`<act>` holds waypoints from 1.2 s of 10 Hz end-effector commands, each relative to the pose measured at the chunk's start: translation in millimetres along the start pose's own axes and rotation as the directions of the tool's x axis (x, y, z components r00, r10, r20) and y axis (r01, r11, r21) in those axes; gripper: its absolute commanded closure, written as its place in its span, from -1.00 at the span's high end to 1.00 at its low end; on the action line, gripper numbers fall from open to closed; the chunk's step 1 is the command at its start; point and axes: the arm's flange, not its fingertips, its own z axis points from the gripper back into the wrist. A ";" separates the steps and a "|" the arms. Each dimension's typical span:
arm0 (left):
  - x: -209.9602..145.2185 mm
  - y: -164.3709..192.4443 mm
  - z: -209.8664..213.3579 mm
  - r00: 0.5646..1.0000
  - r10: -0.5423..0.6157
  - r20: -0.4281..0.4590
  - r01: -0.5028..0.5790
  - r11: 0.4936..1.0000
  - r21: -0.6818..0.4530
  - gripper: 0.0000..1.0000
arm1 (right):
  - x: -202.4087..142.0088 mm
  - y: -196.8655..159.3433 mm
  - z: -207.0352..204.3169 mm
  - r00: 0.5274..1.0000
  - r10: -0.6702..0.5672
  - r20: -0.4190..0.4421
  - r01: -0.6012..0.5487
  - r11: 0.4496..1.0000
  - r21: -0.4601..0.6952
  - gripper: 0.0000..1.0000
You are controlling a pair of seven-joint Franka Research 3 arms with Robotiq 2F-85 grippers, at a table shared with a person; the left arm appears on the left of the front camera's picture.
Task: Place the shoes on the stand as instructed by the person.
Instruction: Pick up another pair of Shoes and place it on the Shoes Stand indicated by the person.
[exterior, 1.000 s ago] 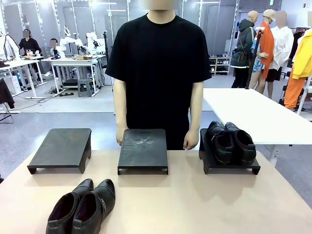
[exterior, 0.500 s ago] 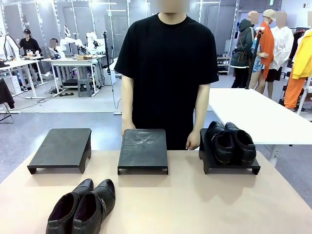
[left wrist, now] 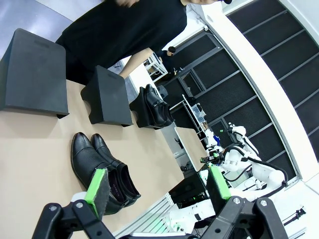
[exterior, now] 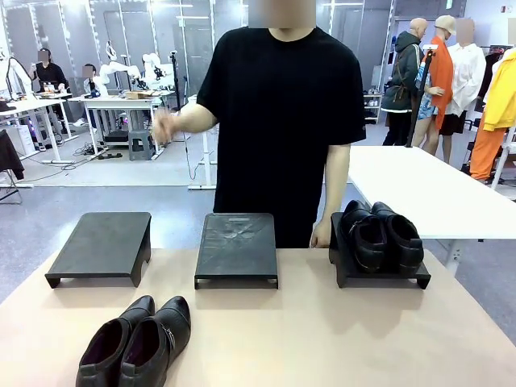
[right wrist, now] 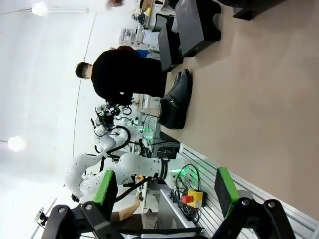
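front view: the placed pair of shoes (exterior: 383,235) sits on the right stand (exterior: 379,276), and the loose pair (exterior: 137,343) lies on the table (exterior: 322,339) near my edge with the left stand (exterior: 101,246) and middle stand (exterior: 236,246) bare, so i judge half is left; the person's hand (exterior: 165,126) is raised sideways, its target unclear. left wrist view adds my left tool (left wrist: 157,183), spread wide and empty, close to the loose pair. right wrist view adds my right tool (right wrist: 164,188), also wide and empty, well apart from it.

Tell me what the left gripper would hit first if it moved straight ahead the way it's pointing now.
Likely nothing on the tan tabletop, as it points almost level, well above the loose pair of glossy black leather shoes. Nothing shows clearly in the path of the left gripper, though depth is unclear.
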 end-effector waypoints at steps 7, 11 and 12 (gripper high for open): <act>2.2 0.2 1.2 1.000 -0.025 0.006 0.025 1.000 -0.017 1.00 | -0.5 0.8 1.9 1.000 0.016 -0.006 -0.016 1.000 0.007 1.00; 0.0 0.0 0.0 1.000 0.000 0.000 0.000 1.000 0.000 1.00 | -0.5 0.8 1.9 1.000 0.016 -0.006 -0.016 1.000 0.007 1.00; 2.5 -16.1 -8.5 1.000 -0.008 0.026 0.007 0.999 0.037 1.00 | -0.5 0.8 1.9 1.000 0.016 -0.006 -0.016 1.000 0.007 1.00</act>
